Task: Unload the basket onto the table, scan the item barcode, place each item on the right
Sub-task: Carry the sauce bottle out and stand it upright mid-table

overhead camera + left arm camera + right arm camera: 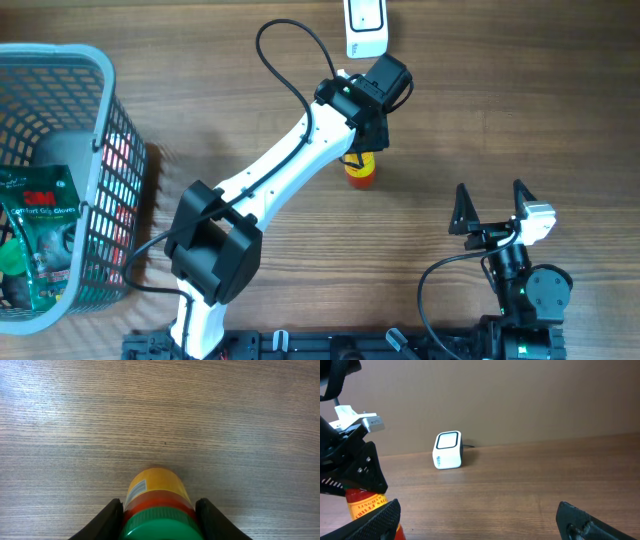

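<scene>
Yellow-labelled bottle with a red band and a green cap (156,491) is clamped between the left gripper (160,522) fingers, which sit narrow and snug on both sides just below the cap; it's around the middle of the bench, a bit toward the far edge, and hangs cap-up under the wrist; can't tell if its base touches the wood. There's a small white printed patch on the yellow side, too small to read.

Edges: the white boxy barcode scanner (366,25) sits right at the far edge, near the bottle but apart from it, with bare wood between them; the grey plastic mesh basket (60,55) hugs the left edge and runs off the frame; the right gripper (491,192) is parked toward the near right corner, jaws spread wide, holding nothing.

Room-wise: the whole right side of the wooden bench (560,110) is open, plus a clear strip between the bottle and the right gripper; the stretch between the basket and the left arm is bare too.

Count: one bottle; one scanner; one basket, with one green 3M glove packet (40,210) I can make out plus something red behind the mesh; two arms; one black cable (290,60) looping off the left arm.
</scene>
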`<state>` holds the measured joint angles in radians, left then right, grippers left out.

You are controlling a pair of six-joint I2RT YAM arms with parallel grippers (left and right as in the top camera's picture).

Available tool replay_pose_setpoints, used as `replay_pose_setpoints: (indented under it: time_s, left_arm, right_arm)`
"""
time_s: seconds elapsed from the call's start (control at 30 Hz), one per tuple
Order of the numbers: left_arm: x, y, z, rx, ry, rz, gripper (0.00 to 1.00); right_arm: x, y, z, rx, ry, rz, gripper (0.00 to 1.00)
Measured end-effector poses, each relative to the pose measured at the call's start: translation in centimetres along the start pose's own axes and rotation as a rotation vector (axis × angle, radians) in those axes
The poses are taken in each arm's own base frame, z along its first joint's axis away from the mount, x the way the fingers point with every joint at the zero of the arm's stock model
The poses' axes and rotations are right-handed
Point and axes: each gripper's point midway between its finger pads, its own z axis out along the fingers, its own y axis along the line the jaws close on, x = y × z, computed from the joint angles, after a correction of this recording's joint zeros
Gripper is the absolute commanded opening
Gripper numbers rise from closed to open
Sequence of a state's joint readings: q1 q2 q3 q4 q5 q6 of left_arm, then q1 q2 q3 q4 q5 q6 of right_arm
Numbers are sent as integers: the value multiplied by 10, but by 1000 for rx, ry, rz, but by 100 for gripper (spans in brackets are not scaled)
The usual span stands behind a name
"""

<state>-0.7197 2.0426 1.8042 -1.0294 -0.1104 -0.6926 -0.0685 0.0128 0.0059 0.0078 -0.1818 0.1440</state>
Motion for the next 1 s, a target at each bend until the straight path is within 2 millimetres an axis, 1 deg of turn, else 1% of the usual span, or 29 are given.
replay_pose_setpoints:
  time_s: [0.13, 0.17, 0.23, 0.33, 0.43, 0.47, 0.5, 0.53, 0.57, 0.6, 0.67, 0.7, 0.77, 0.8, 0.83, 0.87, 0.9, 0.93, 0.97, 1.0]
  left_arm:
    - [-1, 1, 0, -5, -6, 0, 35]
    - [-2, 1, 0, -8, -9, 0, 38]
    - [-2, 2, 0, -14, -14, 0, 52]
    - [-3, 5, 1, -31, -20, 4, 52]
    - [-5, 9, 0, -49, -32, 5, 51]
    - [-5, 9, 0, -50, -33, 9, 52]
    - [-5, 9, 0, -52, -34, 13, 57]
    - [-5, 10, 0, -57, -32, 18, 67]
    - [-4, 11, -1, -59, -32, 22, 80]
    - [-5, 11, -3, -58, -37, 29, 100]
    - [-11, 13, -17, -56, -69, 42, 100]
    - [-17, 11, -33, -39, -99, 59, 100]
    - [-33, 7, -75, 6, -180, 71, 100]
    - [-45, 13, -116, 19, -262, 64, 100]
    - [-55, 20, -145, 30, -329, 45, 100]
    - [-66, 37, -181, 32, -418, 8, 100]
    - [-80, 80, -238, 12, -554, -81, 100]
    - [-88, 118, -278, -5, -651, -166, 100]
    - [-89, 149, -302, -29, -707, -233, 100]
    - [-87, 177, -319, -59, -741, -290, 100]
  right_arm:
    - [0, 0, 0, 0, 0, 0, 100]
    - [0, 0, 0, 0, 0, 0, 99]
    - [0, 0, 0, 0, 0, 0, 100]
    - [0, 0, 0, 0, 0, 0, 100]
    - [0, 0, 0, 0, 0, 0, 100]
    - [0, 0, 0, 0, 0, 0, 100]
    - [0, 0, 0, 0, 0, 0, 100]
    - [0, 0, 0, 0, 0, 0, 100]
    - [0, 0, 0, 0, 0, 0, 100]
    - [0, 0, 0, 0, 0, 0, 100]
    - [0, 0, 0, 0, 0, 0, 100]
    - [0, 0, 0, 0, 0, 0, 100]
    - [0, 0, 0, 0, 0, 0, 100]
    - [0, 0, 0, 0, 0, 0, 100]
    - [0, 0, 0, 0, 0, 0, 100]
    - [0, 0, 0, 0, 0, 0, 100]
    - [0, 0, 0, 0, 0, 0, 100]
    - [0, 0, 0, 0, 0, 0, 100]
    - [0, 0, 0, 0, 0, 0, 100]
    - [0, 0, 0, 0, 0, 0, 100]
